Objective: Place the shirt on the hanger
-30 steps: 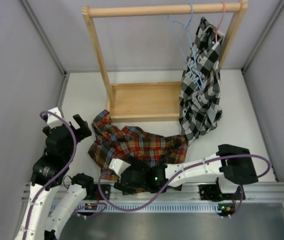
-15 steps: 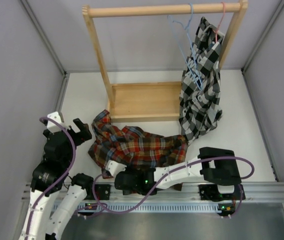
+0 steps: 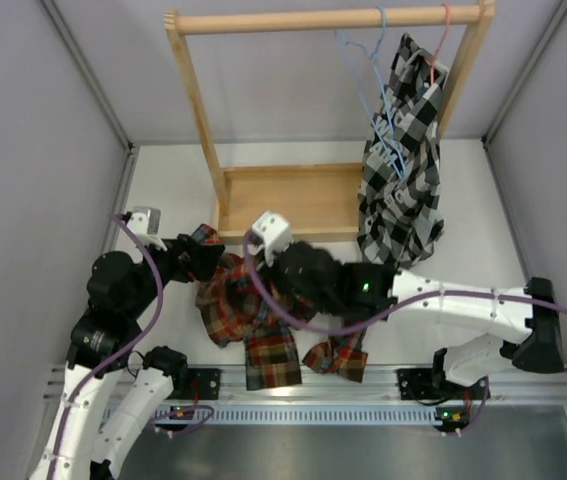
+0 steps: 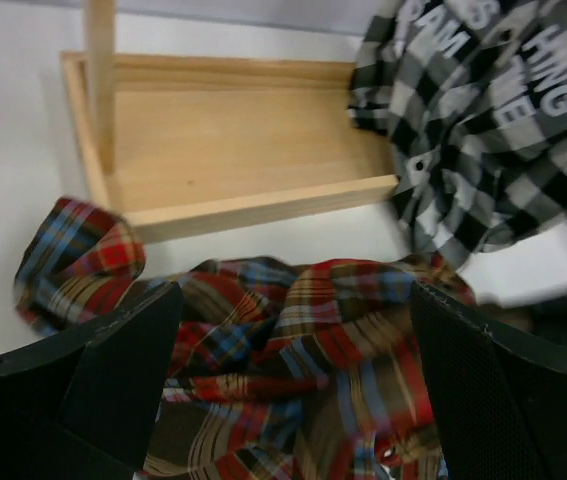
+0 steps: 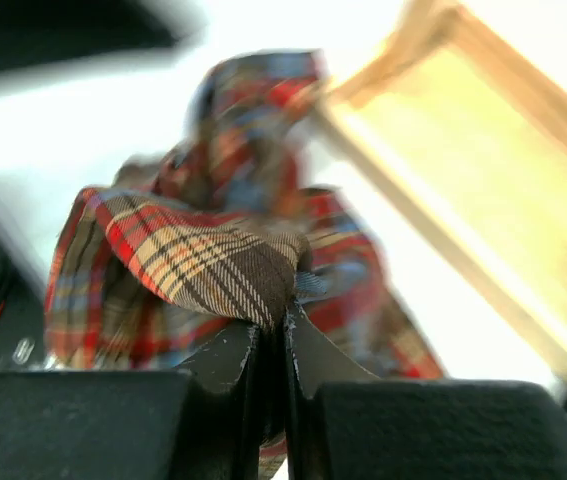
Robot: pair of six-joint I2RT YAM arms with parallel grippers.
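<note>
The plaid shirt (image 3: 255, 325) hangs bunched from my right gripper (image 3: 268, 272), raised over the table in front of the rack. In the right wrist view the gripper (image 5: 285, 318) is shut on a fold of the shirt (image 5: 193, 255). My left gripper (image 3: 203, 258) stands open just left of the cloth. Its view shows the shirt (image 4: 293, 340) lying between and beyond the wide-apart fingers (image 4: 113, 370). The light-blue hanger (image 3: 371, 62) hangs from the rail at the upper right, partly in front of a black-and-white shirt.
A wooden rack has a top rail (image 3: 293, 20) and a tray-like base (image 3: 288, 200), also seen from the wrists (image 4: 233, 140) (image 5: 483, 170). A black-and-white checked shirt (image 3: 403, 180) (image 4: 483, 110) hangs on a pink-red hanger (image 3: 444, 30). Grey walls close in both sides.
My right gripper shut on the plaid shirt near the front edge, then lifted it up and toward the rack. The shirt went from spread flat to bunched. My left gripper moved right toward it.
</note>
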